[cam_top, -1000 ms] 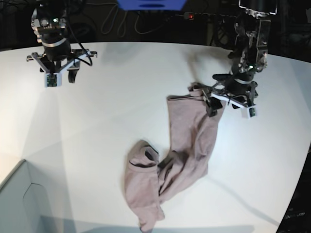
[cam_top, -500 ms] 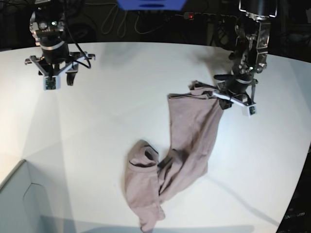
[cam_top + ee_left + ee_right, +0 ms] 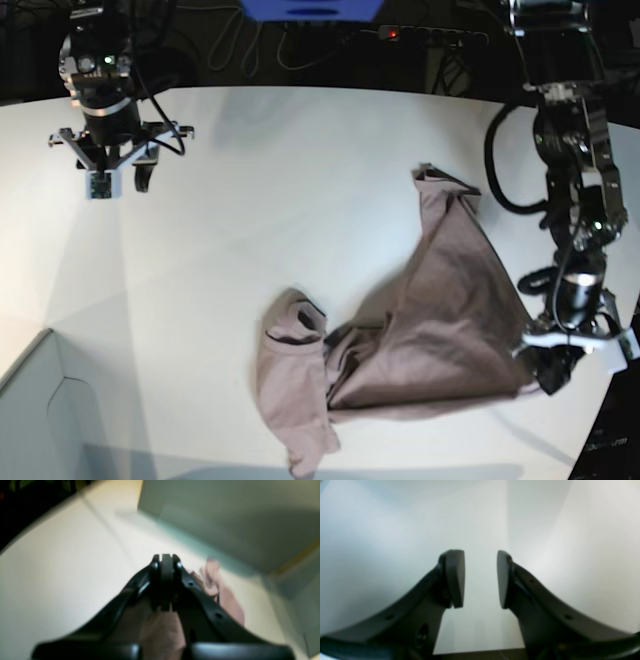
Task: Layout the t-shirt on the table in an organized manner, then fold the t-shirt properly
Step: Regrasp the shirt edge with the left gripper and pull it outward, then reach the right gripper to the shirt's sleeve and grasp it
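Observation:
The mauve t-shirt (image 3: 440, 320) lies on the white table (image 3: 250, 200), spread as a wide triangle, with its ribbed neckline (image 3: 297, 328) bunched at the front centre. My left gripper (image 3: 549, 372) is shut on the shirt's edge at the front right, near the table's edge. In the left wrist view the gripper (image 3: 166, 580) is closed, with mauve cloth (image 3: 160, 632) under it. My right gripper (image 3: 120, 180) hangs over bare table at the back left, far from the shirt. In the right wrist view it (image 3: 480, 580) is open and empty.
A pale grey box corner (image 3: 45, 420) stands at the front left and shows blurred in the left wrist view (image 3: 225, 517). Dark cables and a blue object (image 3: 310, 10) lie beyond the table's far edge. The table's curved right edge runs close to my left gripper.
My left gripper has moved from the back right toward the front right, dragging the shirt's edge with it and spreading the cloth wide. The right arm has barely moved.

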Motion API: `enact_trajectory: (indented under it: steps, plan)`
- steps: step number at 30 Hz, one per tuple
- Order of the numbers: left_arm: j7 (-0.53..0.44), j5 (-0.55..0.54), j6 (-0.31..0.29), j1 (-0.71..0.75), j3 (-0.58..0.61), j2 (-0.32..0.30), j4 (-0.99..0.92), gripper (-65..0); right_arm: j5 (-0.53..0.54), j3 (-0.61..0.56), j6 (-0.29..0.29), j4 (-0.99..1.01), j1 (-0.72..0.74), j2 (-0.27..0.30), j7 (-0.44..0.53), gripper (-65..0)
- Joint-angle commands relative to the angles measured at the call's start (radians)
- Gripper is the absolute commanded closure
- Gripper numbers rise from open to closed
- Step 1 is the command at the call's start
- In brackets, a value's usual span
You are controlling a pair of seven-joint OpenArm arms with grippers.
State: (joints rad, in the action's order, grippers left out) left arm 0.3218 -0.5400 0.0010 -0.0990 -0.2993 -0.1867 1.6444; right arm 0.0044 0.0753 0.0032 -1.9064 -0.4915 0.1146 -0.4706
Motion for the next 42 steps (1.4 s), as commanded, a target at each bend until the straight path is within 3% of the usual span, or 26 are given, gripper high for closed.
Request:
enact_trajectory:
  steps: [1,6,14,16,21,23,26,32,37,42]
  plan:
    - [-0.023,0.008,0.004,-0.064,-0.021,-0.010,-0.008,0.0,-0.002,0.004,-0.002,-0.017,-0.003,0.004,0.020,-21.8]
    - [0.030,0.010,-0.002,-0.328,-0.076,-0.040,-0.243,0.0,-0.004,0.005,-0.002,-0.017,-0.009,0.004,0.020,-21.8]
    - [-0.049,0.010,-0.005,-0.717,-0.015,-0.112,-0.795,-0.9,-0.004,0.005,-0.002,-0.017,-0.029,0.004,0.019,-21.8]
    - [-0.049,0.008,0.001,-0.773,0.024,-0.130,-0.929,-7.0,-0.004,0.005,-0.002,-0.017,-0.032,0.003,0.019,-21.8]
    - [-0.051,0.008,-0.003,-0.813,0.036,-0.126,-1.067,-34.3,-0.004,0.004,-0.002,-0.017,-0.034,0.003,0.019,-21.8]
    - [-0.051,0.002,-0.003,-0.767,0.036,-0.122,-1.064,-38.2,-0.004,0.001,-0.002,-0.017,-0.029,0.003,0.019,-21.8]
    - [-0.051,-0.001,-0.005,-0.689,0.032,-0.124,-1.007,-38.3,-0.004,-0.001,-0.002,-0.017,-0.023,0.001,0.019,-21.8]
    - [-0.046,-0.002,0.001,-0.396,0.021,-0.129,-0.797,-38.3,-0.004,0.004,-0.002,-0.017,0.053,-0.002,0.019,-22.2]
    - [-0.042,-0.002,0.001,-0.107,-0.120,-0.119,-0.593,-38.8,-0.004,0.002,-0.002,-0.015,0.170,-0.008,0.019,-22.7]
    - [-0.040,-0.019,-0.005,0.140,-0.200,-0.096,-0.431,-39.0,-0.004,-0.002,-0.002,0.003,0.296,-0.051,0.019,-33.1]
